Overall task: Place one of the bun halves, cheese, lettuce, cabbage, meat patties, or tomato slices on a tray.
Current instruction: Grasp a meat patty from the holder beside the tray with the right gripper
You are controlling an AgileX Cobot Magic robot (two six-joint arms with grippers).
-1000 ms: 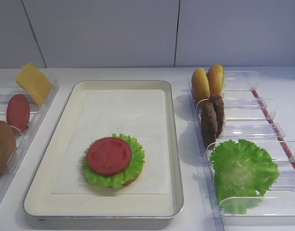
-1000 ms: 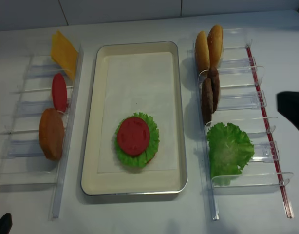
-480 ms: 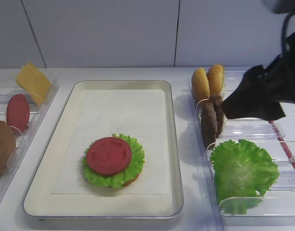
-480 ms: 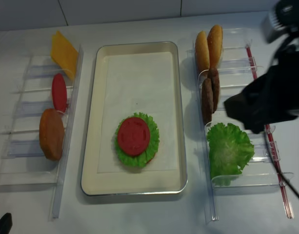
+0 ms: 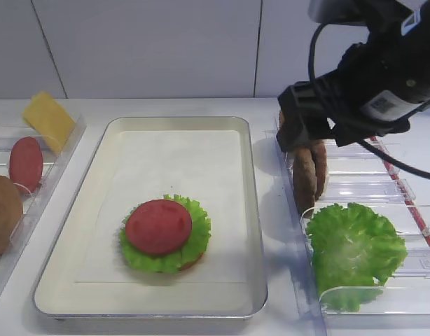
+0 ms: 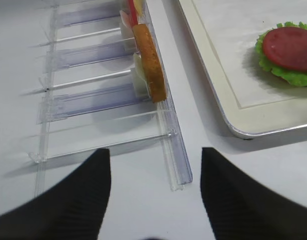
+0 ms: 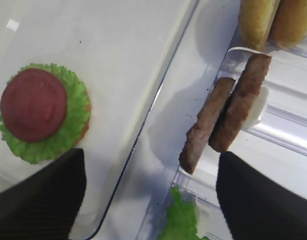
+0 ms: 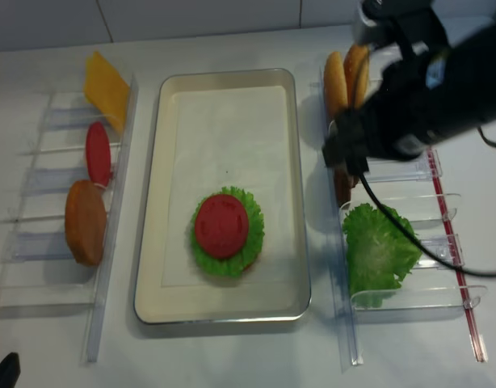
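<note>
Right claw [image 7: 148, 195] poised over the patties [image 7: 226, 115], wide apart and gripping nothing.

Lower centre of the high view, on the paper-lined, silver-rimmed tray [image 5: 253, 210], a smooth red tomato slice [image 5: 158, 226] sits on frilly green lettuce [image 5: 194, 238] with a sliver of bun beneath. Lower right, a second ruffled leaf [image 5: 355, 245] fills a clear plastic holder [image 5: 404, 189]. Above it, right of centre, two grainy dark-brown discs stand on edge, leaning together; the wrist view shows them between the claw's dark fingers [image 7: 258, 200], untouched. Behind them, upper right, stand two smooth golden buns [image 7: 273, 20]. The step in hand looks like fetching a patty; next the claw must likely drop over one disc and close without dragging its neighbour. The left claw [image 6: 153, 200], spread and empty, hangs above the surface [image 6: 118, 210] at lower left.
</note>
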